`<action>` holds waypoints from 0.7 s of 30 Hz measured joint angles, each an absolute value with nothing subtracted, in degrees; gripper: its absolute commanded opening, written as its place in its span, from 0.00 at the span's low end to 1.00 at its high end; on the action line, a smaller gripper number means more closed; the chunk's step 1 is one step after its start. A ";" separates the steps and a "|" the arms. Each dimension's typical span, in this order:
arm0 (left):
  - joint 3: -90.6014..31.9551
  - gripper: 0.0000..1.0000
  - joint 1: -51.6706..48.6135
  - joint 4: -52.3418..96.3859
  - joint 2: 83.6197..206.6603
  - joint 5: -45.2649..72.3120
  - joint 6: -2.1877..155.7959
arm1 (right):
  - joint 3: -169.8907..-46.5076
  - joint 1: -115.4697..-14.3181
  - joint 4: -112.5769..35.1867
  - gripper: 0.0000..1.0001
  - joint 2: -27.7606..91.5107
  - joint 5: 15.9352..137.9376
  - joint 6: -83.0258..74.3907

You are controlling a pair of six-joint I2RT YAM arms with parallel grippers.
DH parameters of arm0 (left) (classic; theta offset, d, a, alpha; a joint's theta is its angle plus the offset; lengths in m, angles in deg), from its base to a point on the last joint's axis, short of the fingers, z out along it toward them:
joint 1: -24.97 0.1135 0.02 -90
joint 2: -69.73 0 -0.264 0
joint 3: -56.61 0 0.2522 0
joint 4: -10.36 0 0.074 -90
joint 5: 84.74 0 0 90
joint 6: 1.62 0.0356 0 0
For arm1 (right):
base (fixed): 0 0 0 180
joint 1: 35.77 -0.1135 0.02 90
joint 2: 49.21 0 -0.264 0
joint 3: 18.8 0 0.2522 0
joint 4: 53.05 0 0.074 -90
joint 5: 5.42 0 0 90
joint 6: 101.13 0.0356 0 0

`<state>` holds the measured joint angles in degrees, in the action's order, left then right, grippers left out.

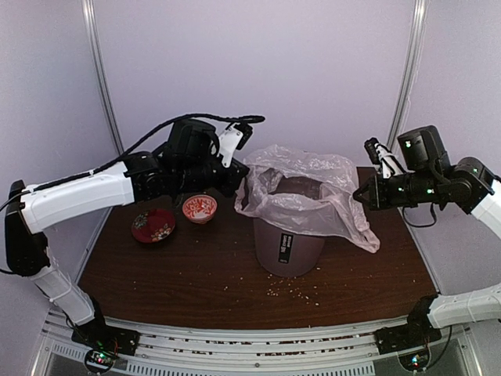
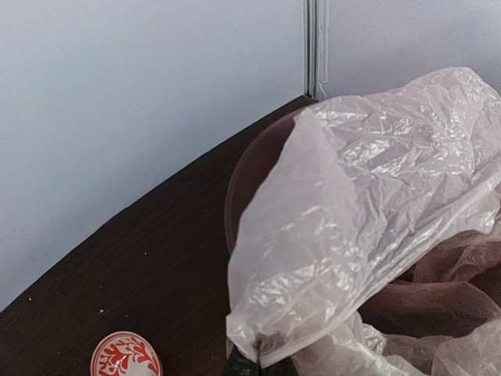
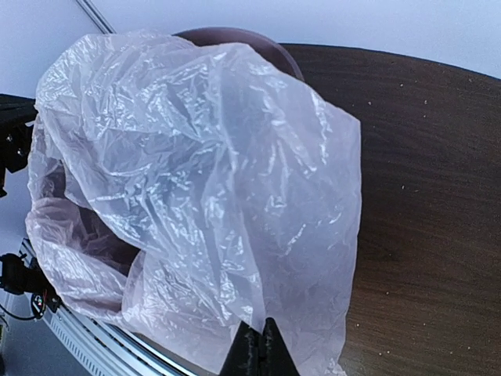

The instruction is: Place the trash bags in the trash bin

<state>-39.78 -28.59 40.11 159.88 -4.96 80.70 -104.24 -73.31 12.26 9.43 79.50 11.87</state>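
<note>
Bag (image 1: 307,186) between left end effector (image 1: 241,186), right end effector (image 1: 359,194)

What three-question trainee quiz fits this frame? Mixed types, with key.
1. True or false: the thin translucent pinkish plastic bag hangs clear of the round mauve plastic bin, touching it nowhere.
2. The left fingers and right fingers are closed on: A) opposite edges of the bag, B) the bin's rim, C) nothing.
3. Fill in: ___ small red patterned bowls stand left of the bin in the top view.

Key: 1 false, as the bag drapes over the bin's mouth; 2 A; 3 two.
</note>
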 measured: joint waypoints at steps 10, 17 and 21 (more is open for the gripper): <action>-48.35 0.00 -26.14 40.09 167.55 -5.85 81.44 | -112.31 -71.71 11.14 0.00 17.12 84.74 11.52; -52.40 0.00 -23.93 39.94 173.15 -4.85 80.44 | -114.01 -66.60 8.15 0.00 23.00 85.22 11.83; -54.14 0.00 -23.28 39.17 176.08 -2.88 79.00 | -114.01 -63.43 5.13 0.00 26.23 83.04 12.79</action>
<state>-54.14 -23.28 39.17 176.08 -2.88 79.00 -114.01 -63.43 5.13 26.23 83.04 12.79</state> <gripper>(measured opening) 0.003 0.004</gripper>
